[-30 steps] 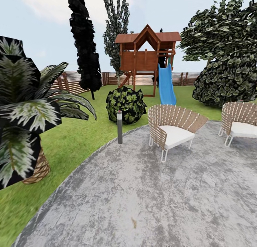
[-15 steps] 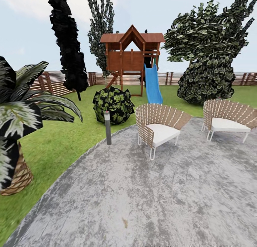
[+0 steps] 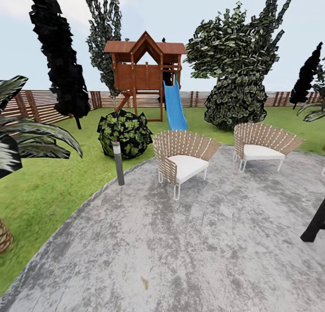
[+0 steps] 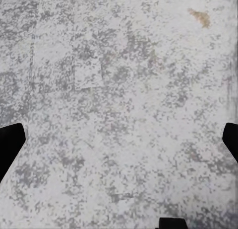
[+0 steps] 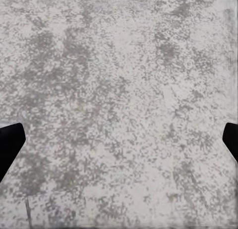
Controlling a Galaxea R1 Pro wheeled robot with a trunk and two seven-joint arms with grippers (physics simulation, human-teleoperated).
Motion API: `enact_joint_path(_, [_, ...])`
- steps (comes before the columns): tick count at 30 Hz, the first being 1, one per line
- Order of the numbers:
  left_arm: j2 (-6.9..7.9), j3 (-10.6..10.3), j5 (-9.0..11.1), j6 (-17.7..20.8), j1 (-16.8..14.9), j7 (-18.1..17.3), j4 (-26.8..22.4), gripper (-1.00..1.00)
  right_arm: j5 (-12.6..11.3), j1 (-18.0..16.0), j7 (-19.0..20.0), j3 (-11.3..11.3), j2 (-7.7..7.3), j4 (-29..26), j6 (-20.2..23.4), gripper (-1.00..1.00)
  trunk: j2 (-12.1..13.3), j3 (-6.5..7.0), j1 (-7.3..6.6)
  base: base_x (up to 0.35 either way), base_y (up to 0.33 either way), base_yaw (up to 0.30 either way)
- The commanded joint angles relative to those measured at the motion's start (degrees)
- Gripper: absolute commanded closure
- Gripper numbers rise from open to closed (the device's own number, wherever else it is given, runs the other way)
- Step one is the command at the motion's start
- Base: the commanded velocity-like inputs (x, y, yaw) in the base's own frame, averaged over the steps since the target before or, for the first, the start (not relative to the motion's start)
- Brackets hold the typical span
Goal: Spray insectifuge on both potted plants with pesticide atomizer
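1. Everything in the head view has slid toward the left since a second ago, so the camera has turned rightward; the big white-streaked bush (image 3: 27,136) is now half cut off at the left edge, and a dark object (image 3: 316,224) has come in at the right edge.
2. Nearest, the round grey paved patch (image 3: 189,249) of the garden spreads under the robot, with a small brown fleck (image 3: 145,282) near its near edge.
3. Both wrist views look straight down at this paving. The left gripper (image 4: 119,139) and the right gripper (image 5: 119,139) each show dark fingertips at opposite sides of their views, set wide apart with nothing between them.
4. Farther on, a short grey bollard light (image 3: 118,164) stands at the patch's left edge, beside the lawn (image 3: 54,185).
5. Two slatted chairs with white cushions sit on the patch: the nearer chair (image 3: 183,160) and the farther chair (image 3: 264,145).
6. Beyond them are a round bush (image 3: 125,133), a wooden playhouse (image 3: 144,72) with a blue slide (image 3: 174,106), trees (image 3: 234,72), and the brown slatted fence (image 3: 40,106).
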Motion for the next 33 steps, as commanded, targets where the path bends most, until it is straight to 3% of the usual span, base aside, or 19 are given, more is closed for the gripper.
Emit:
enact_joint_path(1, [0.01,0.0,0.0,-0.2,0.0,0.0,0.0,-1.00,0.0,-0.1,0.0,0.0,0.01,0.1,-0.2,-1.00,0.0,-0.06,0.00,0.000,0.000,-0.273])
enact_joint_path(20, [-0.64,-0.4,0.0,0.3,0.0,0.3,0.8,-1.00,0.0,-0.1,0.0,0.0,0.01,0.1,-0.2,-1.00,0.0,-0.06,0.00,0.000,0.000,-0.273])
enact_joint_path(26, [-2.03,-0.2,0.2,0.7,0.0,-0.2,12.3,-1.00,0.1,-0.1,0.0,0.0,0.01,0.2,-0.2,-1.00,0.0,-0.06,0.00,0.000,0.000,-0.273])
enact_joint_path(33, [-2.19,-0.1,0.1,0.5,0.1,-0.3,14.3,-1.00,0.1,-0.1,0.0,0.0,0.01,0.4,-0.2,-1.00,0.0,-0.06,0.00,0.000,0.000,-0.273])
